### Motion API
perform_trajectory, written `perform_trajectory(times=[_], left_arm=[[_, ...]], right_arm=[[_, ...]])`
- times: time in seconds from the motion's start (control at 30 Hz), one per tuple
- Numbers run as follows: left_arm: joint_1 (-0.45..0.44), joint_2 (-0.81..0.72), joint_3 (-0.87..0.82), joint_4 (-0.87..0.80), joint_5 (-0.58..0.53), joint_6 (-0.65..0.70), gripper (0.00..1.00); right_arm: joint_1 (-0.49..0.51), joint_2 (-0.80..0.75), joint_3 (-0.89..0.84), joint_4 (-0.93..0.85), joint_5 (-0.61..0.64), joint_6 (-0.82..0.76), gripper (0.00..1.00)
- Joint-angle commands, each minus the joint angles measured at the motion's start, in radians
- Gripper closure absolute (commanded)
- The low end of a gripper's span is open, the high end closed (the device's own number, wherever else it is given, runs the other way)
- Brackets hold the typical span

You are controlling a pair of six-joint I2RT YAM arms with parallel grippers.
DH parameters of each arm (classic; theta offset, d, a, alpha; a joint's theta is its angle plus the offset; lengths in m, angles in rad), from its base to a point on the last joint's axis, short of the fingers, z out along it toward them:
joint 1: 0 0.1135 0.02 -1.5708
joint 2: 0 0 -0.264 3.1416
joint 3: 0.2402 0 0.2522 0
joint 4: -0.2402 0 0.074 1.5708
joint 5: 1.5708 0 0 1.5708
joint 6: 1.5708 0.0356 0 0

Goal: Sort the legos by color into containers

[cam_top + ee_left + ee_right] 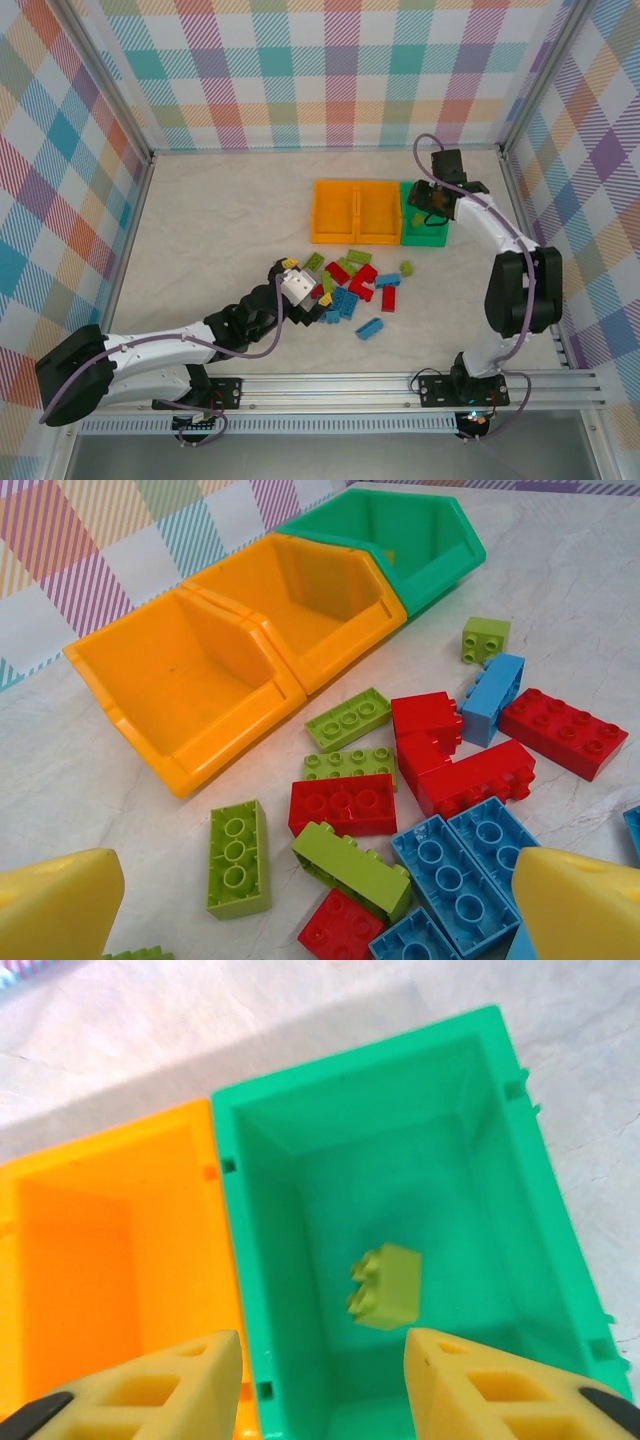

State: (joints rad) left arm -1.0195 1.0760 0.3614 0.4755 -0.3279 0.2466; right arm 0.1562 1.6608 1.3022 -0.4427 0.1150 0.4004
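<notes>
Red, blue and olive-green legos (pixel 350 285) lie in a loose pile in the middle of the table. My left gripper (pixel 295 285) hangs open over the pile's left edge; its yellow fingers (pixel 55 905) frame a green brick (pixel 352 868) and a red brick (pixel 343 804). Behind the pile stand the containers: two orange bins (pixel 340 238) (pixel 385 238) and a green bin (pixel 425 238) side by side. My right gripper (pixel 320 1365) is open above the green bin (pixel 260 1260). An olive-green brick (pixel 385 1287) sits free inside that bin, apart from both fingers.
A single blue brick (pixel 369 328) lies nearest the arm bases, and a small green brick (pixel 407 268) sits alone right of the pile. Plaid walls close the table on three sides. Bare tabletop stretches left of the bins (pixel 220 220).
</notes>
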Motion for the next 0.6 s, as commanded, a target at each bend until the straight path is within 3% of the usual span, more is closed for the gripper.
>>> perform_trajectory(times=[0.0, 0.2, 0.37, 0.57], left_arm=[[0.002, -0.015, -0.001, 0.025, -0.018, -0.016, 0.00], [0.002, -0.031, -0.002, 0.019, -0.022, -0.015, 0.00], [0.002, -0.048, 0.001, -0.006, 0.099, 0.019, 0.00], [0.001, -0.037, -0.001, 0.008, 0.185, 0.019, 0.00]], right_arm=[[-0.007, -0.050, -0.036, -0.014, -0.016, -0.025, 0.53], [0.008, -0.210, -0.196, -0.014, -0.100, 0.056, 0.54], [0.072, -0.363, -0.425, -0.008, -0.129, 0.107, 0.53], [0.105, -0.337, -0.515, 0.004, -0.165, 0.072, 0.47]])
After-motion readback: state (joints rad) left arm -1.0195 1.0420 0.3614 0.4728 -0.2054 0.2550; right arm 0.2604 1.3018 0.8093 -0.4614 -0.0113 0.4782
